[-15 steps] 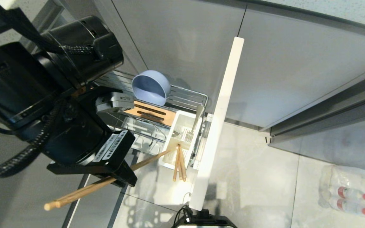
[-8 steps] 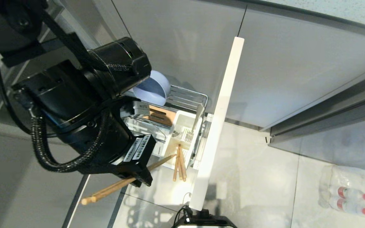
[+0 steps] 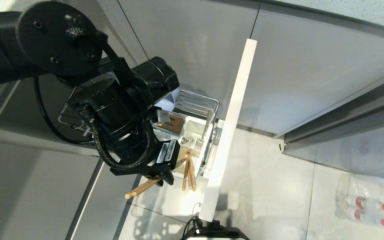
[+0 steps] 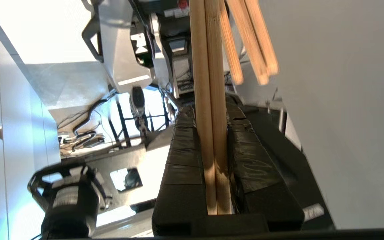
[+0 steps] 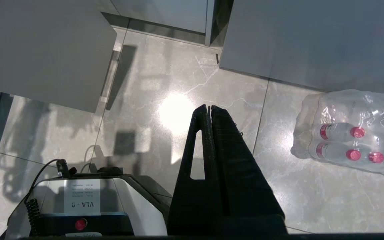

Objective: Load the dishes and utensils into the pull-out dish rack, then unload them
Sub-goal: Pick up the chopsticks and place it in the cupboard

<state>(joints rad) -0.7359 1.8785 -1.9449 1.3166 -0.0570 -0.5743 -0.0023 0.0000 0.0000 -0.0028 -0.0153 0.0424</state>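
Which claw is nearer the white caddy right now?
Left. The left claw is right beside the caddy, shut on the chopsticks. The right claw hangs shut over the floor, with the caddy nowhere in its view.

A kitchen: flat grey cabinet fronts (image 3: 295,66) fill the upper frame, with a pull-out chrome wire dish rack (image 3: 197,100) over glossy grey marble-look floor tiles (image 3: 272,186).

Head cam looks steeply down on the pull-out dish rack (image 3: 192,133) & floor (image 3: 278,186). L wrist cam sits close behind its pincer (image 4: 216,140). R wrist cam faces floor; shares bottle pack (image 5: 348,140) w/ head view.
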